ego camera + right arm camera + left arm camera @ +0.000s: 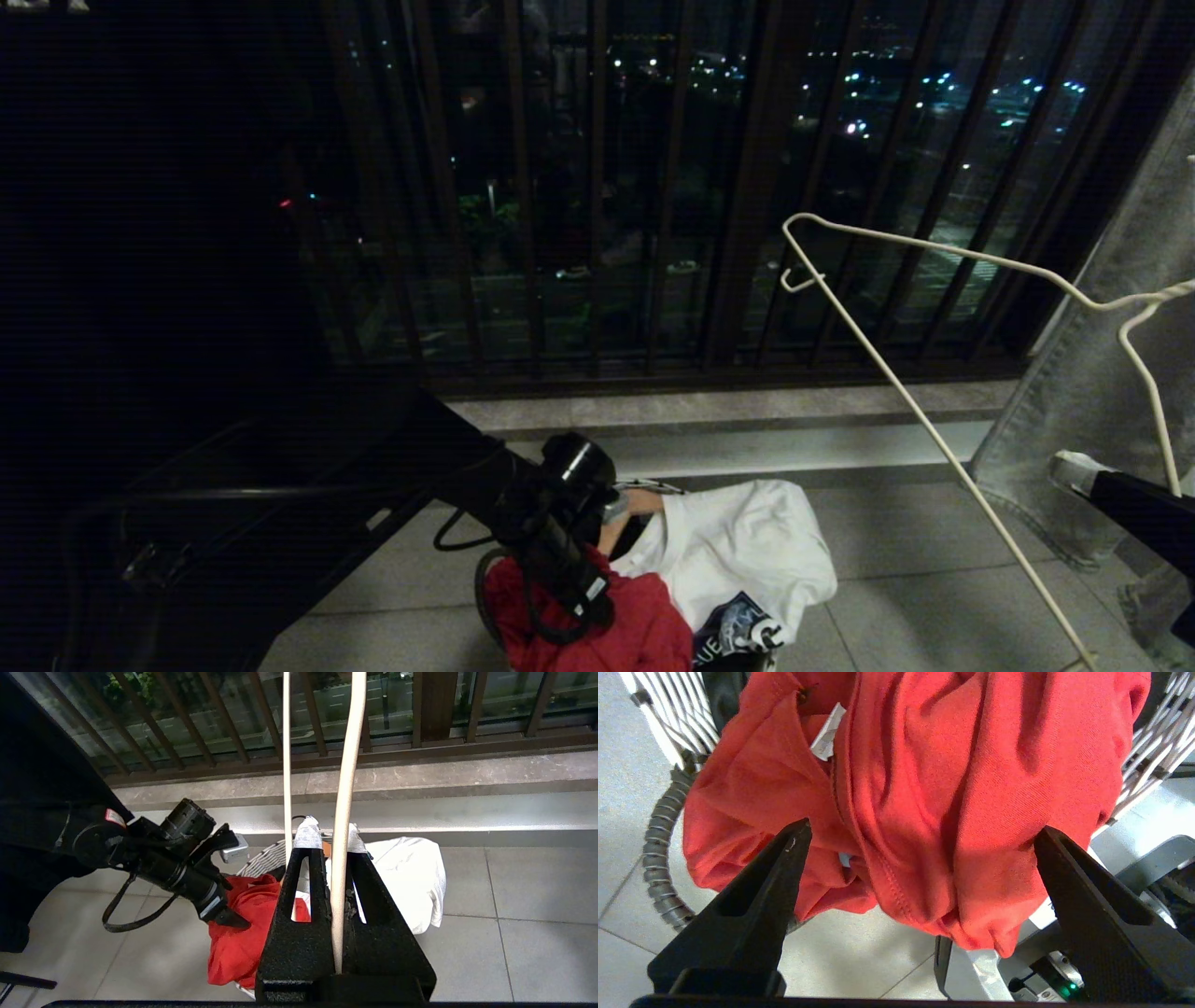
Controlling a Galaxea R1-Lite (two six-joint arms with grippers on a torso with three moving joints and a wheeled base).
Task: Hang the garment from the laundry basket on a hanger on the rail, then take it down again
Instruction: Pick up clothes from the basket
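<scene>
The red garment point(607, 625) lies bunched over the near side of the laundry basket point(668, 723), with one fold drooping over the white woven rim toward the floor. My left gripper point(922, 833) is down at the basket, open wide, and that fold point(924, 788) sits between its fingertips. In the right wrist view the left gripper point(233, 877) hangs over the garment point(243, 933). My right gripper point(332, 833) is held up at the right, shut on the thin white wire hanger point(343, 812). The hanger's frame point(934, 429) slants across the head view. The rail is out of view.
A white T-shirt point(738, 551) drapes over the basket's far right side. Dark window railing bars point(597, 187) run behind a stone ledge. Grey cloth point(1092, 373) hangs at the right. A black frame point(233, 523) stands at the left. Part of my base point(1134, 868) is close to the basket.
</scene>
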